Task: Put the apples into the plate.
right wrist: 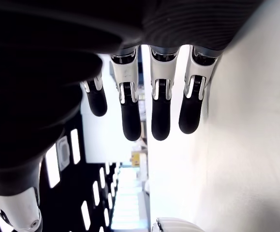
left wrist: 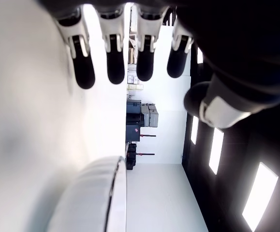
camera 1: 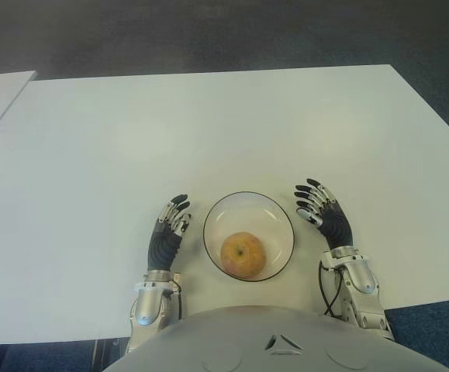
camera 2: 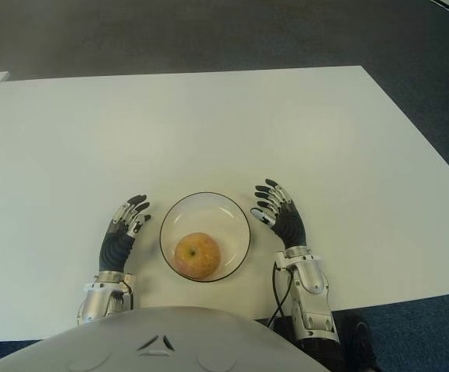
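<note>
Sitting in clear plate (camera 1: 212,217) on white table (camera 1: 208,124), apple (camera 1: 243,255), left hand (camera 1: 170,229) and right hand (camera 1: 321,211) flanking, fingers spread, empty

Left hand (camera 1: 170,229) lower centre-left of frame, fingers extended, relaxed, holding nothing. Right hand (camera 1: 322,211) lower centre-right, fingers spread, slightly splayed, empty. Both forearms run down to bottom edge.
</note>
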